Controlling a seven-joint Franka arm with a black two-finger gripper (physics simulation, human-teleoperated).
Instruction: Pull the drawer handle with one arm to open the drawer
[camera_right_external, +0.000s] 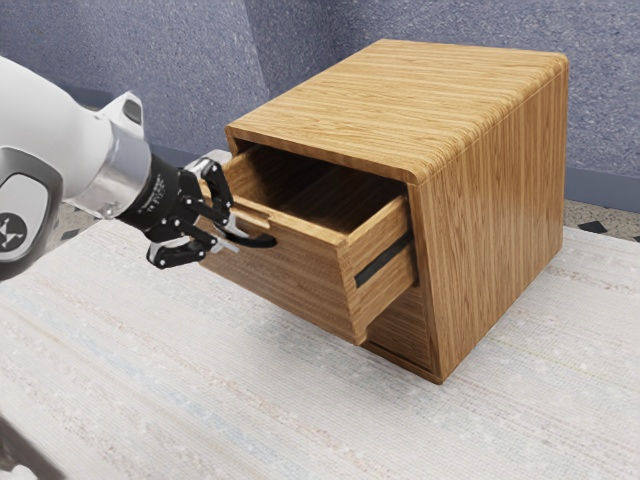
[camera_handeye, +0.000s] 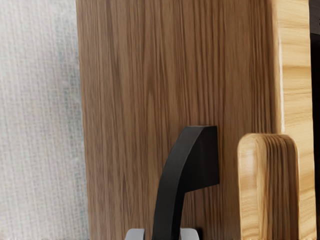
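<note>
A wooden cabinet (camera_right_external: 480, 190) stands on the table with its upper drawer (camera_right_external: 300, 275) pulled partly out toward the exterior view's left, its hollow inside showing. A black curved handle (camera_right_external: 256, 240) sticks out from the drawer front. My black gripper (camera_right_external: 216, 226) sits at that handle, its fingers closed on it from two sides. In the wrist view the handle (camera_handeye: 186, 175) runs down the drawer front (camera_handeye: 150, 75) and ends between two grey finger pads (camera_handeye: 134, 234).
The cabinet rests on a pale woven table surface (camera_right_external: 300, 400) that stretches wide in front of and beside it. A grey-blue wall (camera_right_external: 150, 50) stands behind. A black slide rail (camera_right_external: 383, 261) shows on the drawer's side.
</note>
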